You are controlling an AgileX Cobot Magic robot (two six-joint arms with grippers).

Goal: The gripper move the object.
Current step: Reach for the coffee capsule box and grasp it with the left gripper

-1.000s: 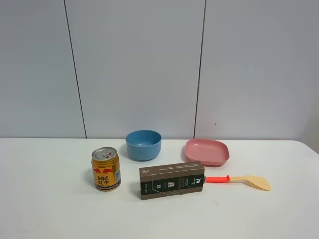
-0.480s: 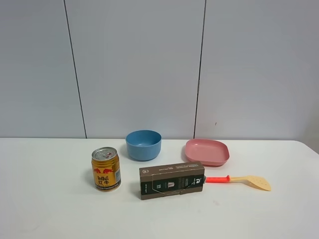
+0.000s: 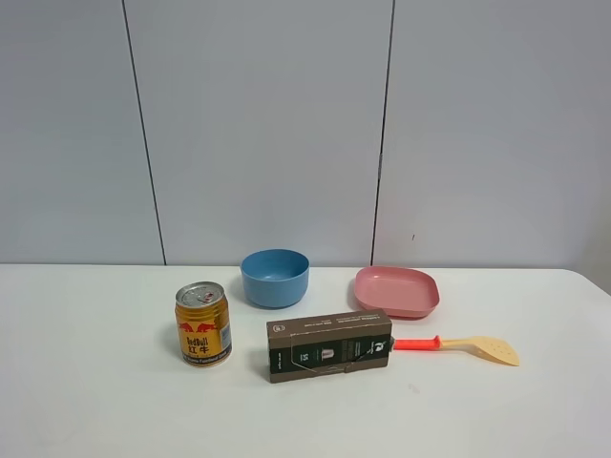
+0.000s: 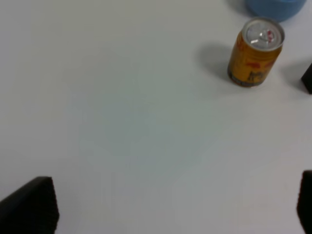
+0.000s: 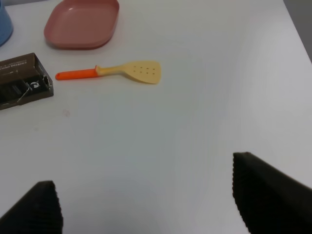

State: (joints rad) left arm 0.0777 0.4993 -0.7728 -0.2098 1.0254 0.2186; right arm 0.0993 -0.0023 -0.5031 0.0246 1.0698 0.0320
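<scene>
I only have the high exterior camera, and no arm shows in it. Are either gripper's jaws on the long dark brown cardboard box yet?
Observer: No. The right gripper has its jaws wide apart over bare white table, and the long dark brown cardboard box lies well clear of them.
Operator: And the left one?
Observer: The left gripper is open too and holds nothing. The gold drink can stands upright, apart from it.

Exterior high: fronts table (image 3: 86, 401), faces grey wall (image 3: 267, 124), mid-range. Left wrist: looks down from above table's left; shares can (image 4: 255, 51). Right wrist: likewise, right side; shares box (image 5: 22, 80) end, spatula (image 5: 117, 72). Heights apparently similar.
</scene>
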